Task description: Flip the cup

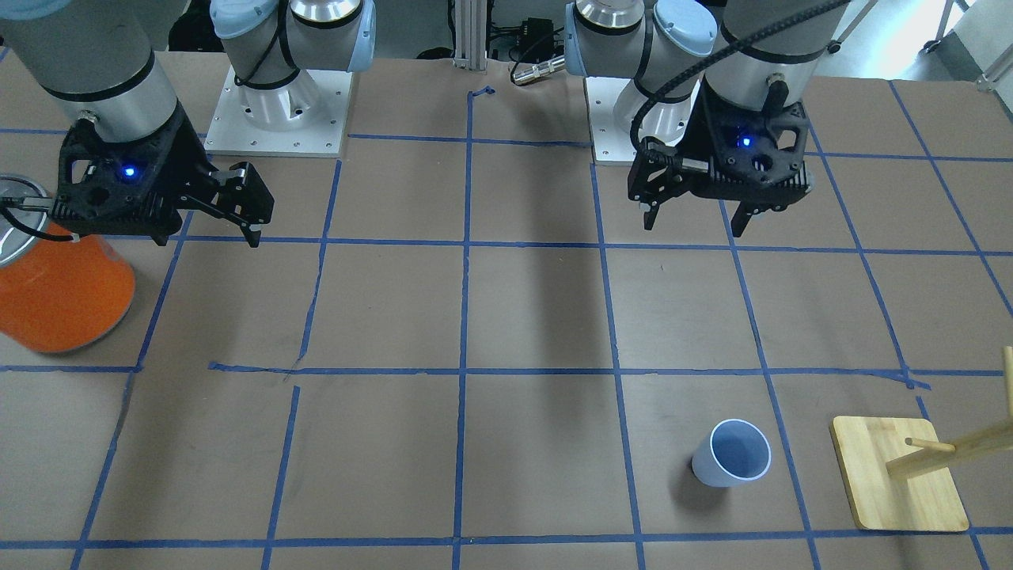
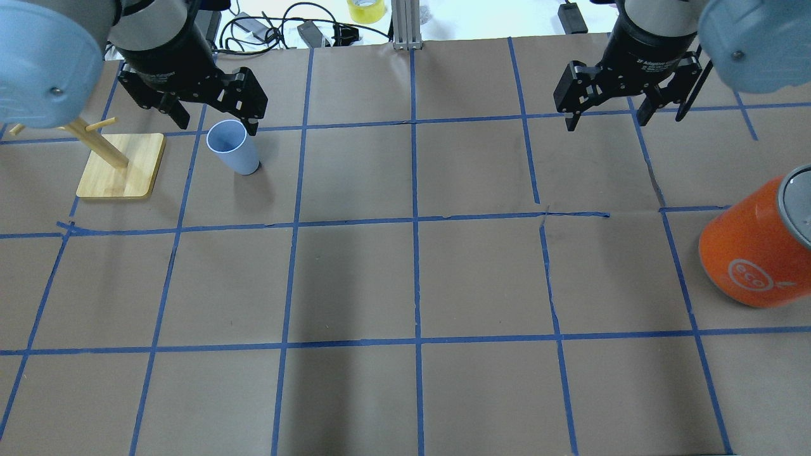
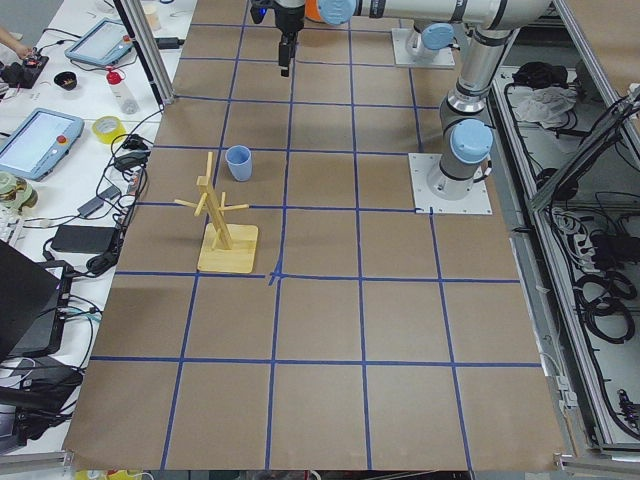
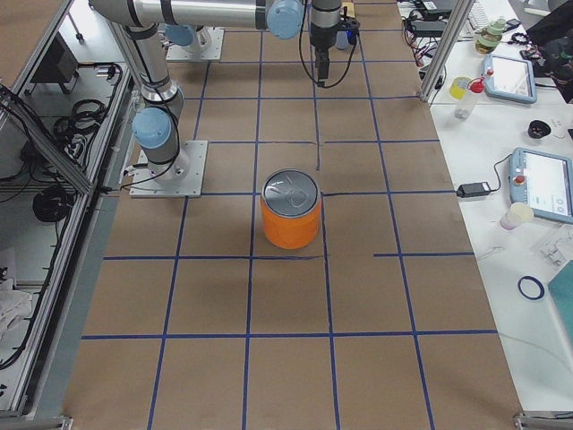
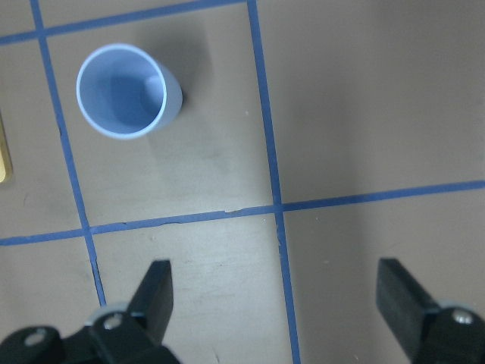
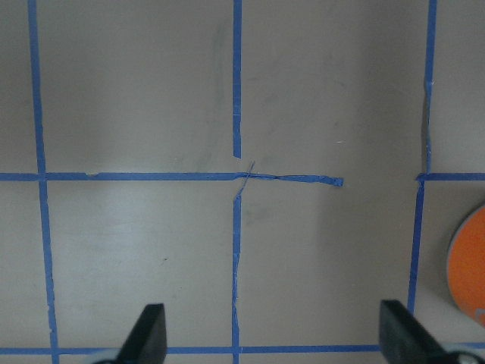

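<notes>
Seen from over the robot's shoulders, the nearest thing on the table (image 2: pixel 405 285) is the orange can (image 2: pixel 754 253) with its grey metal lid, upright at 3 o'clock near the right edge. Farther out, at 10 o'clock, the cup (image 2: pixel 233 147) stands upright, mouth up, its blue inside showing. At the cup's 9 o'clock a wooden rack (image 2: pixel 120 166) with slanted pegs sits just beside it, not touching. The left gripper (image 5: pixel 274 292) hangs above the table near the cup, fingers spread wide and holding nothing; in its wrist view the cup lies at 11 o'clock, apart from both fingers. The right gripper (image 2: pixel 606 120) hangs at 2 o'clock, also spread and holding nothing, well apart from the can. Brown paper crossed by blue tape lines covers the table. Beyond the far edge lie cables, a yellow tape roll (image 2: pixel 365 9) and a metal post (image 2: pixel 405 25).
</notes>
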